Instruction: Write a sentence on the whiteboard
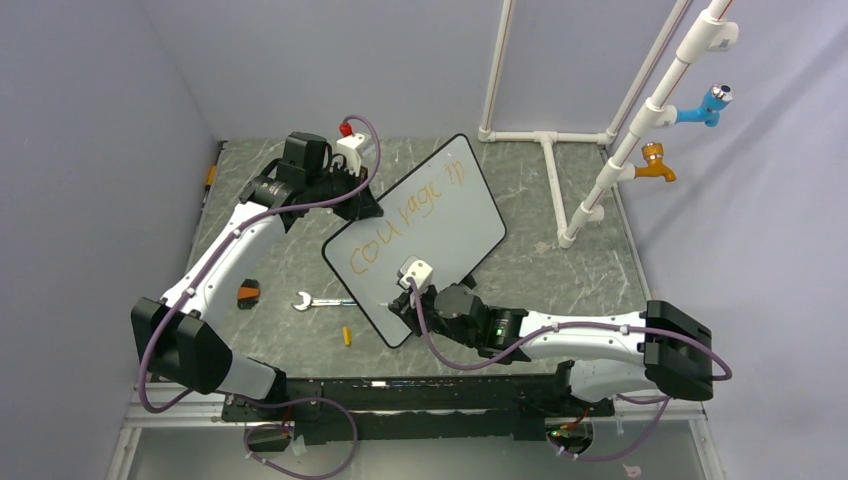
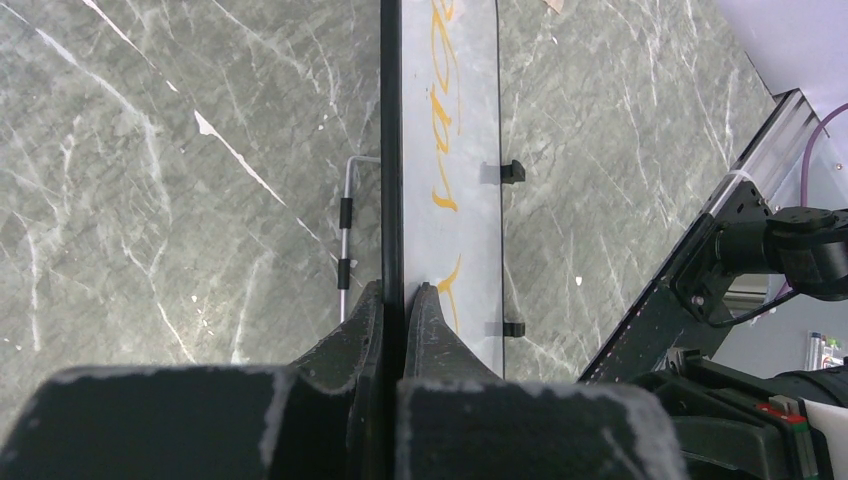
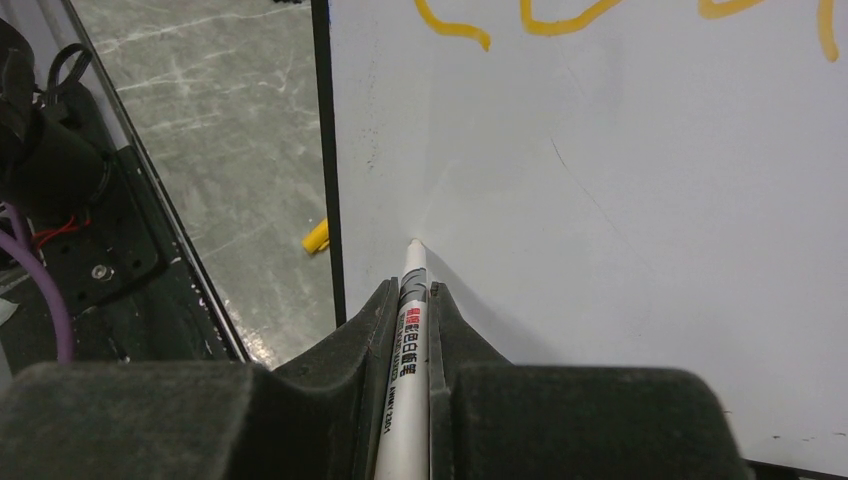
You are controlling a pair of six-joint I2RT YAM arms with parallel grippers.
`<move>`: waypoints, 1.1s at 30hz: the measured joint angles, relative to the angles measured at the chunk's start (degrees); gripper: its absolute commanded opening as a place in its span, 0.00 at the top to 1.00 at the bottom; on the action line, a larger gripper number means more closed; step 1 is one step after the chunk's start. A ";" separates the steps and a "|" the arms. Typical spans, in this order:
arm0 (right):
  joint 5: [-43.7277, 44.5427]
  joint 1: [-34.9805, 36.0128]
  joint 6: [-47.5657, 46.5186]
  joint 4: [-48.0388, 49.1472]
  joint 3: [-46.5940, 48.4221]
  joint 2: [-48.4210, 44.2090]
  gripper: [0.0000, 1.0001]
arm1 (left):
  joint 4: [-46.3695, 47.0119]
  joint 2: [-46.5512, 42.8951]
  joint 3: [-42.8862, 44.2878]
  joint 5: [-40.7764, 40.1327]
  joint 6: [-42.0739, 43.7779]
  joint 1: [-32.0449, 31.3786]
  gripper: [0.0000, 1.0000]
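The large white rectangular whiteboard with a thin black rim [image 1: 440,225] occupies the centre of the top view. It is raised at a tilt above the grey marble-pattern table [image 1: 280,260]. The left gripper [image 2: 400,300] is clamped on the board rim, one finger on each face, at the upper left edge of the board in the top view. The right gripper [image 3: 412,290] is closed on a white cylindrical marker with printed lettering [image 3: 408,350]. The marker tip sits at the board surface near the rim, at the lower left of the board face in the right wrist view. Contact appears made, but no fresh ink shows at the tip. The sentence in thin orange handwriting [image 1: 400,220] runs as one row toward the upper right of the board and reads roughly "courage in". The area below that row is blank. Judged from this, the first row is done and the task is partway through. The marker placement, under the start of that row, suggests a second row is about to begin; further words are left to write. A silver open-ended wrench [image 1: 320,301] and a small yellow piece [image 1: 347,336] lie on the table left of the board, apart from it.
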 measured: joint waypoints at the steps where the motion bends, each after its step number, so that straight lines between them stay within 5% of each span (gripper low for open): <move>1: 0.09 0.07 -0.04 0.17 0.04 0.31 1.00 | 0.02 0.00 0.00 0.00 0.02 0.00 1.00; 33: 0.76 1.36 -2.32 8.98 3.15 5.51 1.00 | 0.04 0.02 -0.02 -0.50 0.94 0.31 1.00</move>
